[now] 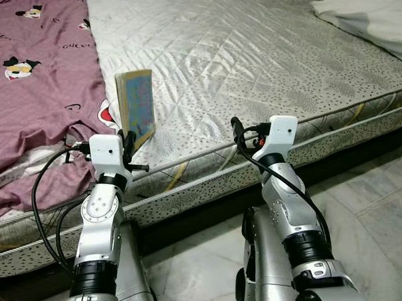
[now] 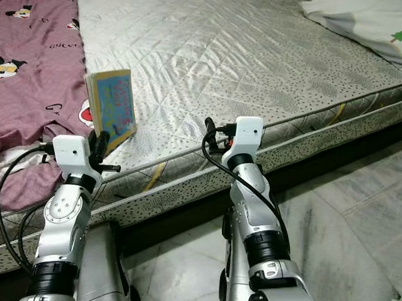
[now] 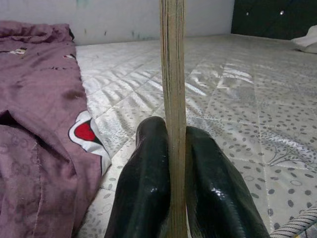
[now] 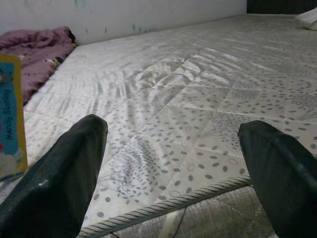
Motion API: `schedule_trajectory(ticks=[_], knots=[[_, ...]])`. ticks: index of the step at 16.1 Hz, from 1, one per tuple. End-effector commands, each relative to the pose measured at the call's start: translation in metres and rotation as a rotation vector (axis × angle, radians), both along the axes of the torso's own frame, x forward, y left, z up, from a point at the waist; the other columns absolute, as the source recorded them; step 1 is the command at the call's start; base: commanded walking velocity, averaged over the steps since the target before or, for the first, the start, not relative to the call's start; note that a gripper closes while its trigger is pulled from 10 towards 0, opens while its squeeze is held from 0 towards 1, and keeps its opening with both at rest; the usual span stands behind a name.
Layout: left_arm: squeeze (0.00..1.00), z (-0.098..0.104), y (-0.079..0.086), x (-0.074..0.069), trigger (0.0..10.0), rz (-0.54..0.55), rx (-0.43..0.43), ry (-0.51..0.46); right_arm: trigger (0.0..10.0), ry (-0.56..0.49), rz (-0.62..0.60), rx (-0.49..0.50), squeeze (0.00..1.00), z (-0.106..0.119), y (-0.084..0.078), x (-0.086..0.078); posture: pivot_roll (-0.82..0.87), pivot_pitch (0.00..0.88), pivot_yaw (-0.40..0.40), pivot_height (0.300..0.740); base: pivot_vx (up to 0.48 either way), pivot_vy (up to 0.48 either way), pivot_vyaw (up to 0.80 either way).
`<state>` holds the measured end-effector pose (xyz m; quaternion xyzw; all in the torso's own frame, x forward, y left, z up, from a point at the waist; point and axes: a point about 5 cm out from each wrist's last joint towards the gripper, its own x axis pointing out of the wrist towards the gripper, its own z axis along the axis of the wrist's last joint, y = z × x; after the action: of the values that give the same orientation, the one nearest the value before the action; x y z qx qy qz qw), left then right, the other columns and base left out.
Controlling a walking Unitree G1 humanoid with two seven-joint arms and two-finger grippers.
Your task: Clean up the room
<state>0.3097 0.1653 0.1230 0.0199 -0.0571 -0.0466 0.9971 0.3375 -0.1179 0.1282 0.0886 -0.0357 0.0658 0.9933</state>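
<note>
While the left gripper (image 3: 173, 198) pinches the thin book (image 1: 136, 105) between its glossy black fingers (image 3: 143, 188), the book stands upright on edge over the near left part of the mattress (image 1: 250, 62), its blue cover facing right. Quilted, shiny silver fabric with small dots covers the mattress, corded along its edge. A rumpled purple sheet (image 1: 38, 84) lies just left; a white pillow (image 1: 372, 13) sits far right. Over the near edge, the right gripper (image 4: 173, 163) is spread wide, holding nothing.
</note>
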Motion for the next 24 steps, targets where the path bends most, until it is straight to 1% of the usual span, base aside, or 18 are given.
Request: schedule_trajectory(ticks=[1,2,3,4,5,6,7,9,10,11,12,14,16,18,19,21,22,24], knots=[[0.0,0.015,-0.004,0.001,10.0,-0.015,0.013,-0.059,10.0,-0.024,0.013,0.016,0.0,0.007,0.002,0.003,0.06,0.0,0.026,0.467,0.0,0.0,0.0],[0.0,0.021,-0.008,0.0,10.0,-0.018,0.023,-0.083,10.0,-0.03,0.017,0.025,0.0,0.009,0.002,0.004,0.06,0.0,0.024,0.472,0.0,0.0,0.0],[0.0,0.03,-0.013,-0.001,10.0,0.007,0.045,-0.115,10.0,-0.042,0.017,0.033,0.0,0.013,0.001,0.005,0.05,0.0,0.022,0.482,0.0,0.0,0.0],[0.0,0.031,-0.014,-0.001,10.0,0.014,0.057,-0.117,10.0,-0.046,0.017,0.034,0.0,0.015,0.001,0.005,0.05,0.0,0.022,0.487,0.0,0.0,0.0],[0.0,0.026,-0.014,-0.002,10.0,0.013,0.073,-0.106,10.0,-0.054,0.016,0.033,0.0,0.016,0.0,0.005,0.03,0.0,0.032,0.497,0.0,0.0,0.0],[0.0,0.02,-0.013,-0.002,10.0,0.021,0.072,-0.085,10.0,-0.058,-0.003,0.042,0.0,0.017,-0.003,0.004,0.01,0.0,0.043,0.517,0.0,0.0,0.0],[0.0,0.02,-0.011,-0.002,10.0,0.021,0.06,-0.077,10.0,-0.066,-0.016,0.05,0.0,0.02,-0.006,0.002,0.0,0.0,0.051,0.527,0.0,0.0,0.0],[0.0,0.026,-0.009,0.003,10.0,0.052,0.084,-0.096,10.0,-0.086,-0.026,0.059,0.0,0.027,-0.007,0.0,-0.01,0.0,0.06,0.552,0.0,0.0,0.0],[0.0,0.027,-0.009,0.004,10.0,0.051,0.089,-0.096,10.0,-0.088,-0.027,0.061,0.0,0.028,-0.007,-0.001,-0.01,0.0,0.061,0.557,0.0,0.0,0.0],[0.0,0.028,-0.01,0.005,10.0,0.049,0.093,-0.096,10.0,-0.089,-0.027,0.063,0.0,0.029,-0.007,-0.002,-0.01,0.0,0.061,0.562,0.0,0.0,0.0],[0.0,0.03,-0.01,0.004,10.0,0.041,0.106,-0.102,10.0,-0.082,-0.023,0.062,0.0,0.027,-0.005,-0.005,-0.01,0.0,0.057,0.577,0.0,0.0,0.0],[0.0,0.029,-0.009,0.002,10.0,0.05,0.128,-0.108,10.0,-0.064,-0.027,0.06,0.0,0.022,-0.005,-0.007,-0.01,0.0,0.046,0.597,0.0,0.0,0.0],[0.0,0.03,-0.01,0.005,10.0,0.072,0.112,-0.102,10.0,-0.062,-0.016,0.05,0.0,0.024,-0.005,-0.006,0.0,0.0,0.037,0.612,0.0,0.0,0.0],[0.0,0.031,-0.012,0.005,10.0,0.082,0.114,-0.109,10.0,-0.062,-0.013,0.041,0.0,0.026,-0.005,-0.005,0.0,0.0,0.036,0.622,0.0,0.0,0.0],[0.0,0.031,-0.014,0.004,10.0,0.072,0.121,-0.109,10.0,-0.058,-0.016,0.034,0.0,0.025,-0.006,-0.005,0.0,0.0,0.039,0.637,0.0,0.0,0.0],[0.0,0.03,-0.015,0.003,10.0,0.066,0.12,-0.108,10.0,-0.053,-0.024,0.03,0.0,0.023,-0.007,-0.007,0.0,0.0,0.044,0.647,0.0,0.0,0.0],[0.0,0.03,-0.016,0.003,10.0,0.056,0.115,-0.107,10.0,-0.042,-0.035,0.026,0.0,0.02,-0.008,-0.01,-0.01,0.0,0.045,0.662,0.0,0.0,0.0],[0.0,0.031,-0.019,0.004,10.0,0.042,0.111,-0.113,10.0,-0.046,-0.045,0.011,0.0,0.02,-0.008,-0.01,-0.01,0.0,0.044,0.687,0.0,0.0,0.0]])
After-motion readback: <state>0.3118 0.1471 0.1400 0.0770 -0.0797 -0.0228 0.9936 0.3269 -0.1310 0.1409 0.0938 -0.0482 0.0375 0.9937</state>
